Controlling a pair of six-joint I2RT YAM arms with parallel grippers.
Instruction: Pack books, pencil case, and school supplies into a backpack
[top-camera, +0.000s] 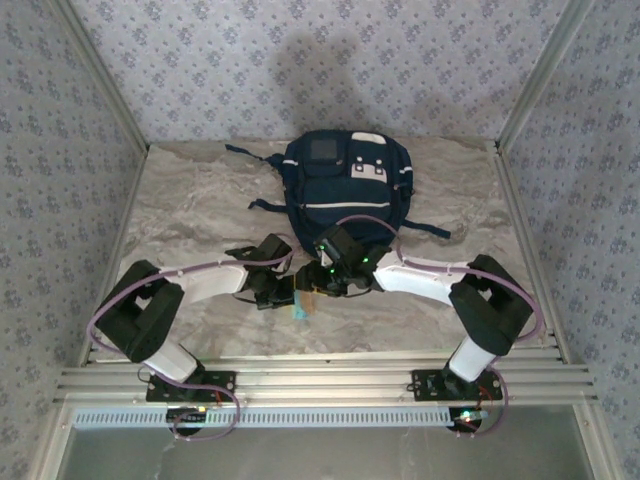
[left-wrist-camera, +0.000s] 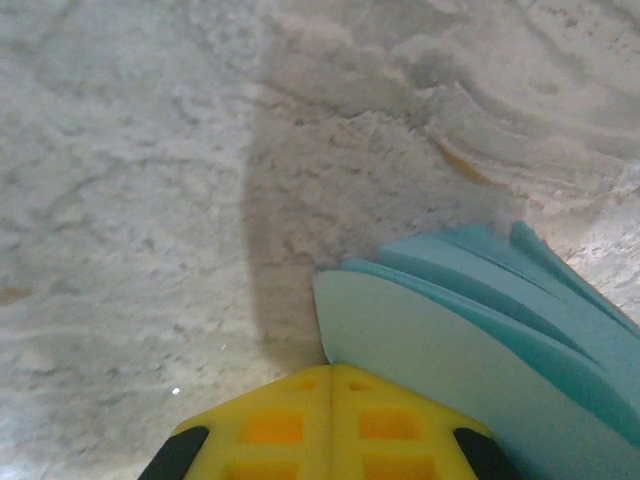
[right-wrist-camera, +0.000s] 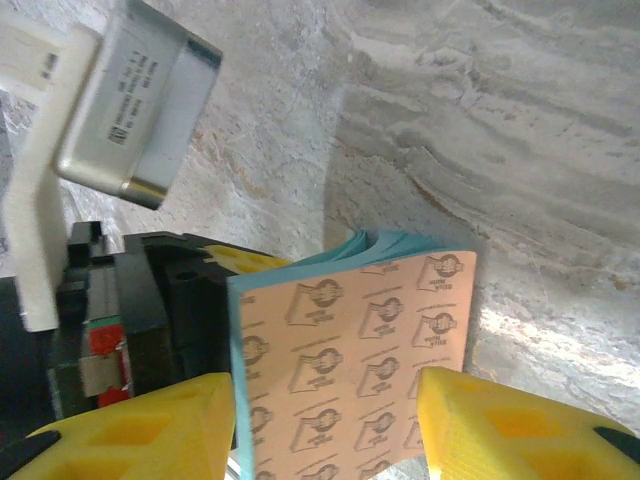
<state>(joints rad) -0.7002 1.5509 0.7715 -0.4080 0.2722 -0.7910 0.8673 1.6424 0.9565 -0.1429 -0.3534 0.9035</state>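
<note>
1. The backpack (top-camera: 345, 185) lies flat at the far middle of the bench (top-camera: 180, 210). Its patched front faces up, its long axis runs near to far, and its straps trail out to the left and right.
2. The pad of notes (right-wrist-camera: 360, 340) is just near of the backpack's near edge, between the two hands where the arms meet over the middle of the bench.
3. In the right wrist view the pad stands on edge with its salmon printed back facing the camera. Its long axis points away from the hand, and its teal leaves fan open at the far end. It casts a shadow on the marble beyond it.
4. The left hand (left-wrist-camera: 330, 400) has its yellow fingers pressed together with only a seam between them. The pad's pale corner runs in just beside and under the tips. I cannot tell whether a leaf is pinched there.
5. The right hand (right-wrist-camera: 325, 400) has its fingers apart, one on each side of the pad and close against its edges. I cannot tell whether they press on it.
</note>
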